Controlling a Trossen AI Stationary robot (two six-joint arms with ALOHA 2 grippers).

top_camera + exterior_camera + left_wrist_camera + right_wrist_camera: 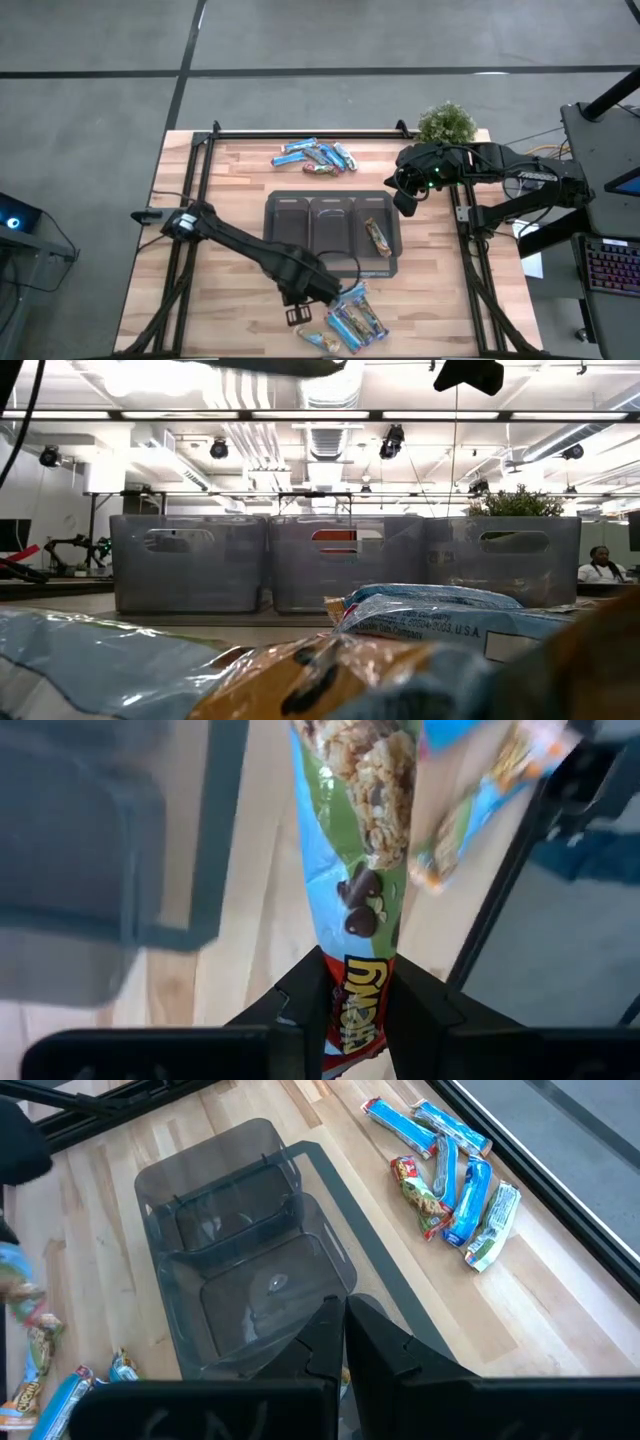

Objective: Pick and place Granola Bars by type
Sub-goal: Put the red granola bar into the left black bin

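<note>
My left gripper (338,292) hangs over the table's near edge, pointing down, shut on a granola bar (358,840) with a green and light blue wrapper and a red end. Below it lies a pile of granola bars (350,325) in light blue and orange-brown, seen close up in the low view (330,660). A second pile (315,155) lies flat at the far edge. One bar (378,237) lies in the right bin of the grey three-bin tray (285,215). My right gripper (345,1315) waits shut above the tray's right end. My left gripper pinches the bar's red end (355,1020) between its two fingers (300,995), coming from above and pointing down. The bar sticks out sideways from the fingers, lifted clear of the pile on the table.
The three grey bins (340,560) stand in a row mid-table. A small green plant (445,122) sits at the far right corner. Black frame rails (195,200) run along the table's left and right sides. Bare wood lies left of the tray.
</note>
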